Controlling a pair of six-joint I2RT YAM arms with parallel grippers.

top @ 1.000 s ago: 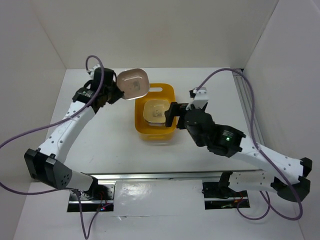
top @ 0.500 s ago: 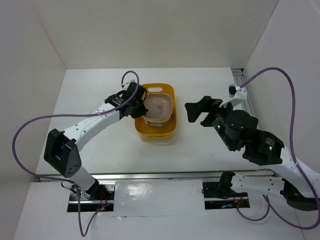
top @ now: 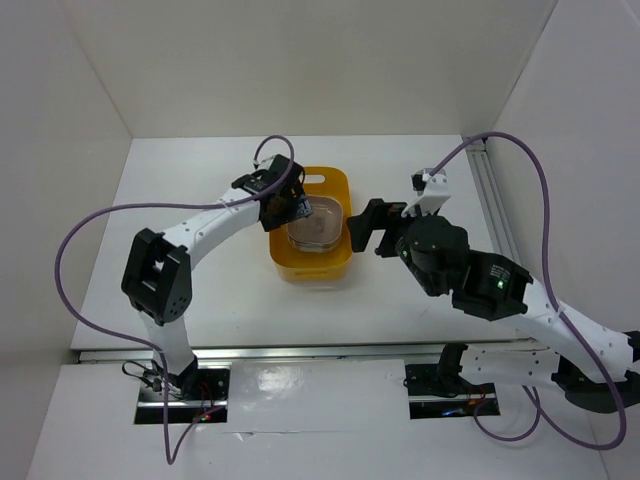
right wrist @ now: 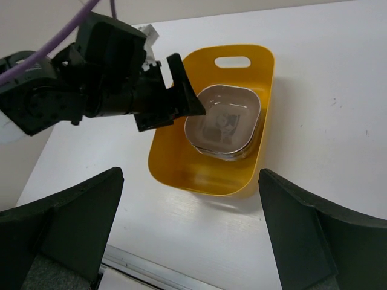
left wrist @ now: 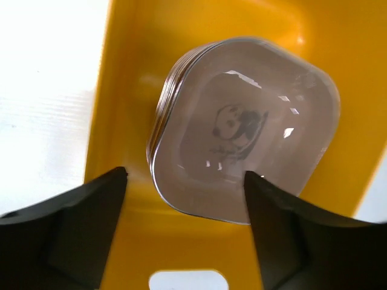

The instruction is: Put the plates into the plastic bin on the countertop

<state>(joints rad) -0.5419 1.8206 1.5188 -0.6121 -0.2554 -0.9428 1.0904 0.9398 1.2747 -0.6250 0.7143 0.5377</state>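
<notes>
Hovering just above the plastic bin (top: 310, 270), my left end effector (top: 290, 207) has its fingers spread wide with nothing between them. I judge that it sits there because a plate has been let go onto the pile below. The plates (left wrist: 242, 127) lie nested in one stack on the bin's floor, pale top dish facing up with its small dark picture showing. Their matching rounded-square shape lets them seat into each other. My right end effector (top: 362, 228) hangs open and empty just beside the bin's right wall, apart from it, likely parked so the left arm has room. I see no plates out on the white surface (top: 200, 290), so I take the job to be about finished. The left wrist view gives me what the overhead cannot: the layered rims along the stack's left edge, proving several dishes lie there, not one. The right wrist view adds the whole bin with its handle slot (right wrist: 233, 61) at the far end, and shows the left end effector reaching in over the left wall.
</notes>
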